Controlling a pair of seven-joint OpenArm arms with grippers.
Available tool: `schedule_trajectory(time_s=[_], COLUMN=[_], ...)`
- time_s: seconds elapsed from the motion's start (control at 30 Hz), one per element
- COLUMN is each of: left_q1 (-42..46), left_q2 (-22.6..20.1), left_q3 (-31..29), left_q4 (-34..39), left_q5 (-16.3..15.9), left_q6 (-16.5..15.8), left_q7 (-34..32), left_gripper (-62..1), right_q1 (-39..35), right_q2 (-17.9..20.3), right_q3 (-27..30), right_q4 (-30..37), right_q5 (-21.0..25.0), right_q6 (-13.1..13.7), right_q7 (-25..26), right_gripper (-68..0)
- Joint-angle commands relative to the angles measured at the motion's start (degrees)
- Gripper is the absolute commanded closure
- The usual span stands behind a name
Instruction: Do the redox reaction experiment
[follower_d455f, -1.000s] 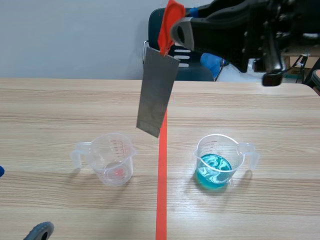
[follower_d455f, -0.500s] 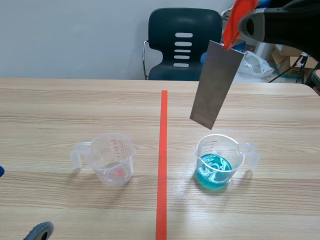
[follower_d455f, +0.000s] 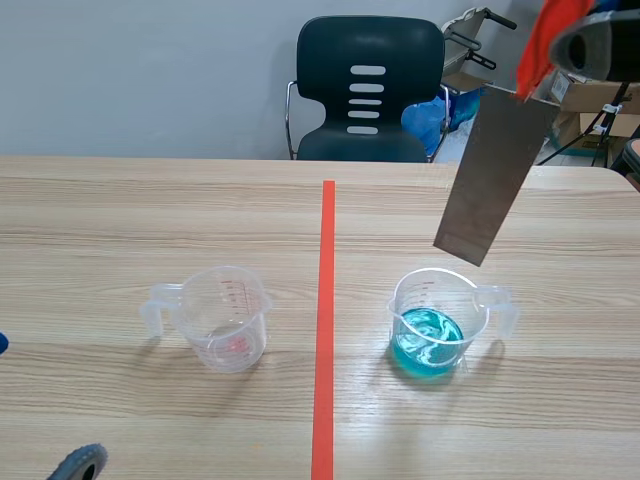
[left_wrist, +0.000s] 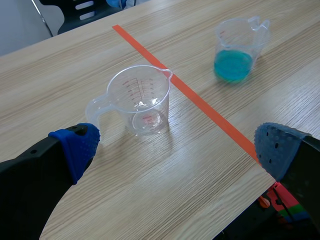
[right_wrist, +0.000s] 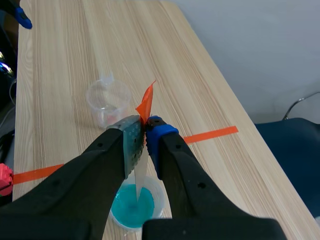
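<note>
Pinching the metal strip (follower_d455f: 492, 175) by its orange-tagged top so it hangs at a slant beneath my right gripper (right_wrist: 145, 137), lower end toward the left, I hold it over the blue-liquid beaker (follower_d455f: 436, 325) for dipping, my left gripper (left_wrist: 178, 147) gaping idle to the left and front of the empty beaker (left_wrist: 142, 100).

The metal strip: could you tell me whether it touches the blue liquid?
Apart. The scene view shows the metal strip hanging above the cup, its lower edge clear of the blue liquid.
</note>
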Motion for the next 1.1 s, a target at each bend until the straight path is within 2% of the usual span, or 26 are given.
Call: schedule_trajectory(time_s=[0.0,0.33,0.7,1.07], left_q1=[-0.15,-0.15,-0.15,-0.15], left_q2=[0.15,0.15,0.15,0.15], left_q3=[-0.11,-0.11,-0.11,-0.11], left_q4=[0.76,0.76,0.76,0.76], left_q5=[-0.24,-0.24,-0.24,-0.24], left_q6=[-0.09,-0.09,-0.11,-0.11], left_q7=[-0.79,-0.79,-0.79,-0.76], left_gripper=[-62.3,-62.3,-62.3,-62.3], right_q1=[1.11,-1.75,-1.73,-3.32], right_q2=[1.38,1.07,1.01,-2.97], right_q3=[0.2,0.2,0.2,0.2], right_q4=[0.24,-1.81,-1.9,-1.86], right_q5=[0.37,-1.29,-1.29,-2.6], right_q6=[-0.11,-0.85,-0.83,0.37], right_q7=[0.48,-0.39,2.14,0.66], right_gripper=[-1.0,-1.0,-1.0,-1.0])
